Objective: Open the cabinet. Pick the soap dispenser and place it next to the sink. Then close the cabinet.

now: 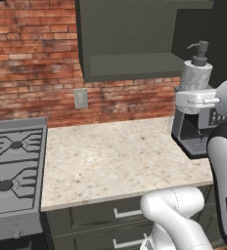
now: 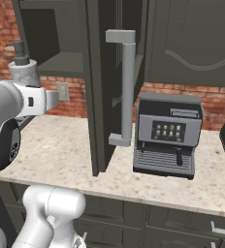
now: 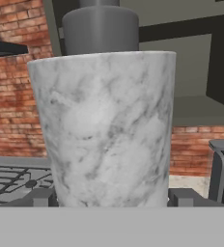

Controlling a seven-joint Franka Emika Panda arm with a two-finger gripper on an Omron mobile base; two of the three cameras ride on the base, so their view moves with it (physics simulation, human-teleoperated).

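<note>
Below open cabinet (image 1: 130, 44), gripper (image 3: 106, 198) clamps soap dispenser (image 3: 106, 128); right base view adds door handle (image 2: 125, 87).

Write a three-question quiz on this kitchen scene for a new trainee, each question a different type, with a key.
1. True or false: the cabinet door stands open.
2. Multiple choice: the soap dispenser is (A) standing on the cabinet shelf, (B) held in the hand in the air, (C) lying on the counter.
3. Fill in: the appliance on the counter to the right of the open door is a ____.

Key:
1. True.
2. B; the hand view shows the fingers on either side of the bottle.
3. Coffee machine.
</note>
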